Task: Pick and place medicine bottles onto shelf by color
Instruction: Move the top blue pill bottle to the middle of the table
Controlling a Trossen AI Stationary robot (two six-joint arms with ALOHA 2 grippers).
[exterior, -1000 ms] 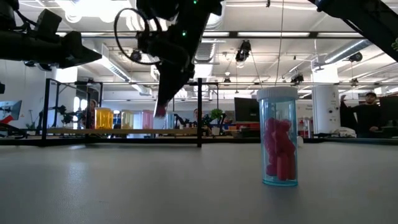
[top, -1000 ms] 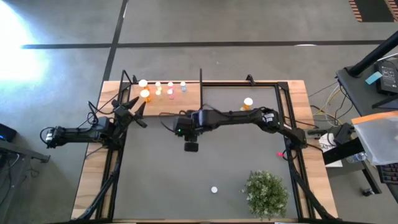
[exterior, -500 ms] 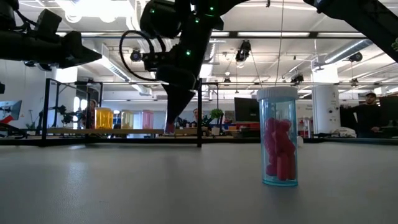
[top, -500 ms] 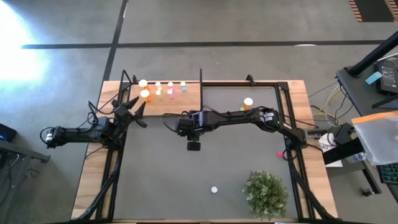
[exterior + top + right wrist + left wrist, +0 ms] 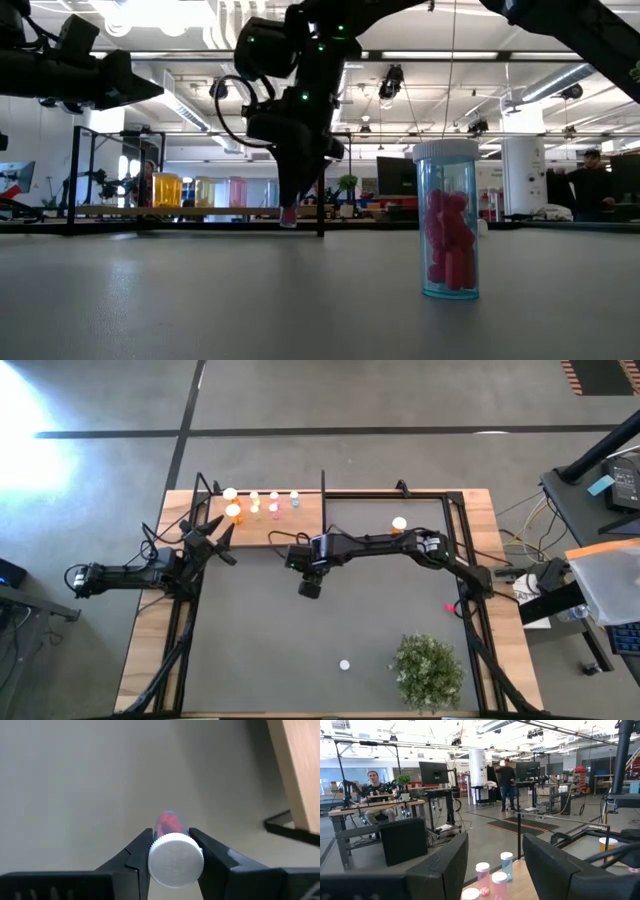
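Right gripper (image 5: 172, 852) clamps white-capped bottle (image 5: 175, 857) with pink contents, cap between jaws, above grey mat just beside shelf (image 5: 270, 525) front edge. Left gripper (image 5: 222, 540) by shelf's left end, jaws parted, empty. Open mat toward plant (image 5: 428, 670).

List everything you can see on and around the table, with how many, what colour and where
Bottles on the shelf: seven white caps, orange, yellow and pink bodies, a cluster at the shelf's far left.
Shelf: one, light-brown wood, table's far left.
Orange bottle: one, on the mat, far right of centre.
Blue bottle with pink pills: one, upright, at the near edge.
Plant: one, green, near right corner.
People: at least three, in the room behind.
Carried bottle: one, white cap, pink contents.
Left gripper: waiting beside the shelf's left end.
Right gripper: shut on the carried bottle, near the shelf's front edge.
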